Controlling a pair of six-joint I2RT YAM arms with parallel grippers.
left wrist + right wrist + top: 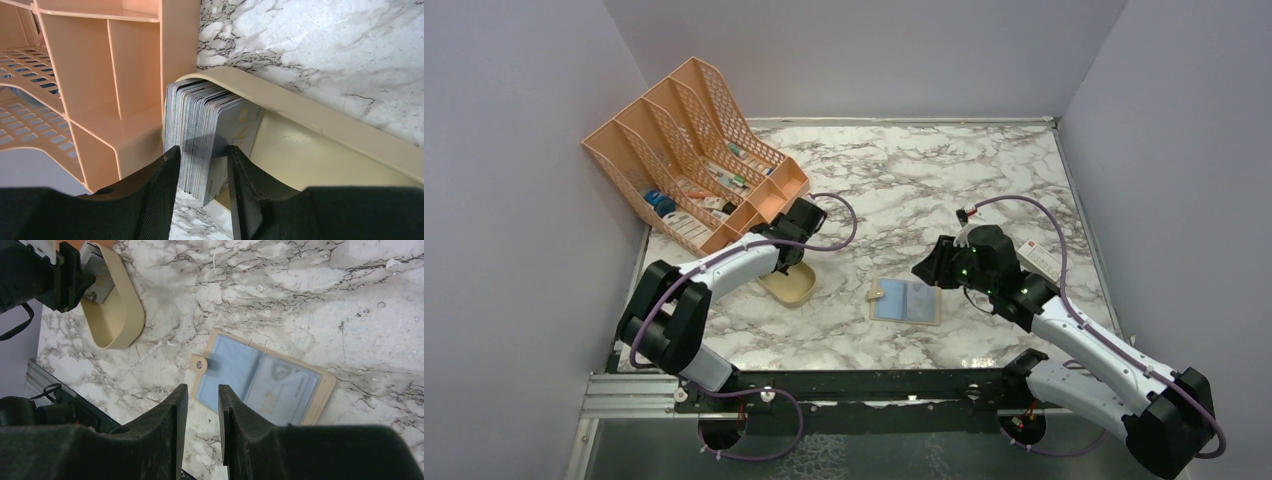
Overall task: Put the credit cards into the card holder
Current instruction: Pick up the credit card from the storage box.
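The credit cards point(200, 115) are a thick pale stack standing on edge at one end of the beige oval dish point(320, 120). My left gripper point(202, 150) is closing on the stack, one finger on each side, and the outermost card leans against the right finger. In the top view the left gripper point(792, 262) is at the dish point(796, 290). The tan card holder point(905, 300) lies open and flat, with its blue-grey pockets point(260, 385) facing up and a card showing in one. My right gripper point(202, 387) is slightly open and empty, and hovers by the holder's right half.
The orange mesh file rack point(689, 150) stands at the back left, right beside the dish and my left gripper. A white box with a red mark point(1039, 258) lies by the right arm. Walls enclose the marble table point(904, 180) on three sides.
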